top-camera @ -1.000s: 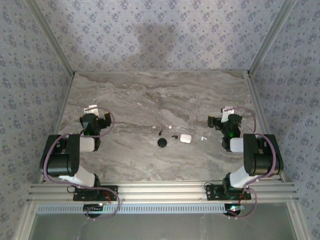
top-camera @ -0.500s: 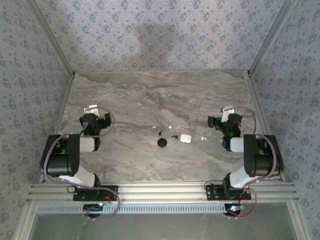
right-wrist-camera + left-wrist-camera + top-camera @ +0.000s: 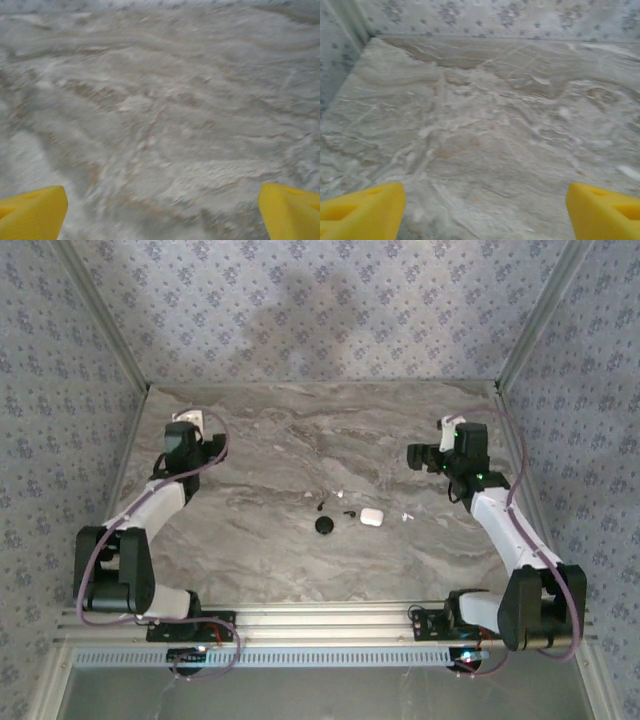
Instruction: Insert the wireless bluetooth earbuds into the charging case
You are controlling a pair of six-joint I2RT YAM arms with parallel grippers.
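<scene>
Two tiny black earbuds lie mid-table, one (image 3: 320, 505) to the left and the other (image 3: 349, 513) beside a small white charging case (image 3: 372, 517). A round black disc-like object (image 3: 325, 525) sits just below the left bud. My left gripper (image 3: 190, 440) hovers over the far left of the table, well away from them; its yellow fingertips (image 3: 362, 212) stand wide apart, so the left gripper (image 3: 485, 210) is open over bare marble. My right gripper (image 3: 430, 455) is up at the right, beyond the case, and the right gripper (image 3: 162, 210) is also open and holds nothing.
The grey marble tabletop (image 3: 300, 440) is boxed in by patterned walls at the back and both sides. Two tiny white bits (image 3: 338, 494) (image 3: 406, 515) lie near the buds. An aluminium rail (image 3: 320, 620) runs along the near edge.
Both arms have unfolded from their tucked poses and reached out toward the back of the table. The buds, case and black disc have not moved.
</scene>
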